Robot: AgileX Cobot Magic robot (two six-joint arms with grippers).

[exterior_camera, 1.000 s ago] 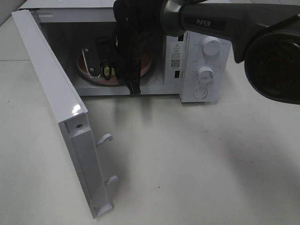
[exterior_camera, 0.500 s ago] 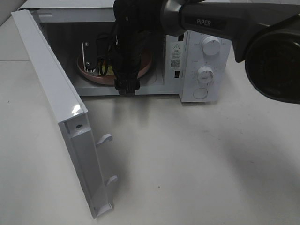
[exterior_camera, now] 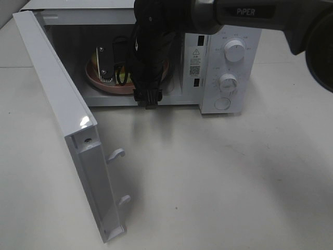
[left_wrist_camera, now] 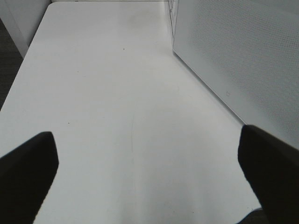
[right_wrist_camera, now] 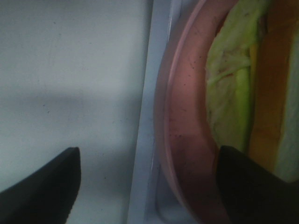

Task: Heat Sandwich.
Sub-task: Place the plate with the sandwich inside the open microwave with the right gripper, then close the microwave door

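Microwave [exterior_camera: 223,78] door [exterior_camera: 62,120] stands swung wide and walls off the left approach to the cavity. Right arm [exterior_camera: 148,47] fills the middle of the opening. Pink plate [exterior_camera: 96,82] with sandwich [exterior_camera: 120,78] takes up the cavity floor. Table [exterior_camera: 218,177] in front is bare, free passage there.

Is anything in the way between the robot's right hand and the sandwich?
No, nothing visible. The open right hand sits at the rim of the pink plate, with the sandwich on it, inside the microwave.

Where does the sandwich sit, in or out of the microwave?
In: the sandwich lies on the pink plate inside the microwave cavity, whose door stands open.
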